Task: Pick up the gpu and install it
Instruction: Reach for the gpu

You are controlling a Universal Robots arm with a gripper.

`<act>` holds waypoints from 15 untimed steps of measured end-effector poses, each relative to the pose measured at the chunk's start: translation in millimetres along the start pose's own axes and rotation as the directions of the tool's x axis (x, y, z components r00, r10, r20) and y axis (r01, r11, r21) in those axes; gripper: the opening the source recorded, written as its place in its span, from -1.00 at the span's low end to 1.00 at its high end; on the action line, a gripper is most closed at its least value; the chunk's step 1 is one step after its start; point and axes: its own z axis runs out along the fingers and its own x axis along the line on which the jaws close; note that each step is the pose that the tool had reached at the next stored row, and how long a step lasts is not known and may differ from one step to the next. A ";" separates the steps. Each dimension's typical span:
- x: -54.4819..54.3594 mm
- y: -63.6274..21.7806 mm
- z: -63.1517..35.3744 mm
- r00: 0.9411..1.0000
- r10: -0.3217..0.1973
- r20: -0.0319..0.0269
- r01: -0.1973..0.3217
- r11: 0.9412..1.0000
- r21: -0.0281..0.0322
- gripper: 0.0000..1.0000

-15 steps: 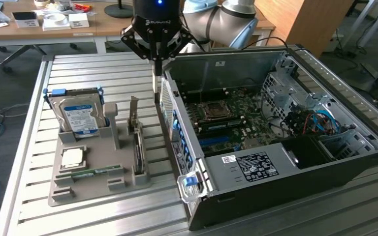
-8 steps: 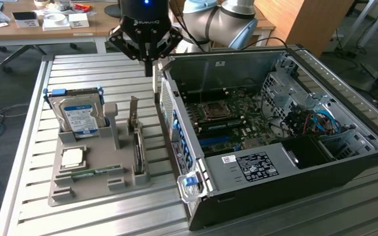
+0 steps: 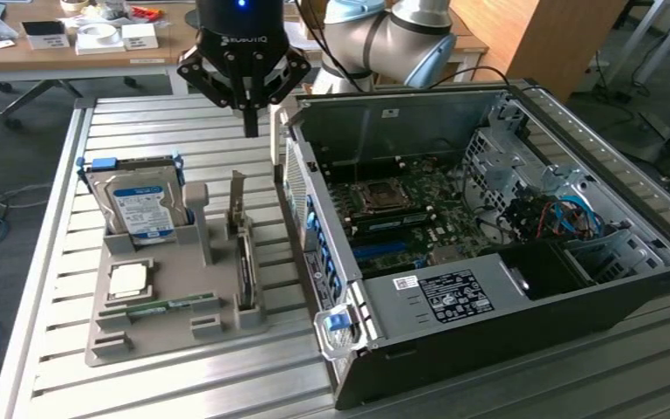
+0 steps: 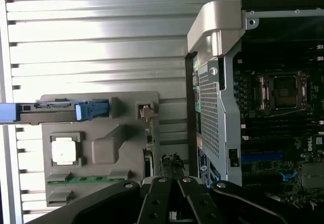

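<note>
The gpu point(image 3: 243, 262) stands on its edge in a slot of the grey holder tray point(image 3: 167, 262), its silver bracket pointing up at the far end. In the wrist view the gpu point(image 4: 147, 133) shows edge-on as a thin dark strip with its bracket end beside the hard drive. My gripper point(image 3: 250, 118) hangs high above the gpu at the right edge of the tray, fingers pressed together and holding nothing. Its black linkages and the gripper point(image 4: 172, 186) itself reach into the wrist view, above the card. The open computer case point(image 3: 487, 236) lies on the exterior view's right with its motherboard point(image 3: 405, 218) exposed.
On the tray stand a silver hard drive point(image 3: 137, 205) with a blue-white label, a square processor point(image 3: 129, 279) and a green RAM stick point(image 3: 160, 305). The case's side wall point(image 3: 300, 209) rises right next to the gpu. The slatted metal table point(image 3: 160, 131) is bare behind the tray.
</note>
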 end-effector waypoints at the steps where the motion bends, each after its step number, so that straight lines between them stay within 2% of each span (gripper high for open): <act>1: 0.8 -0.1 0.0 1.000 0.000 0.000 0.000 1.000 0.000 -0.79; 15: 3.0 -0.2 -0.1 1.000 0.000 0.000 0.000 1.000 0.000 -0.79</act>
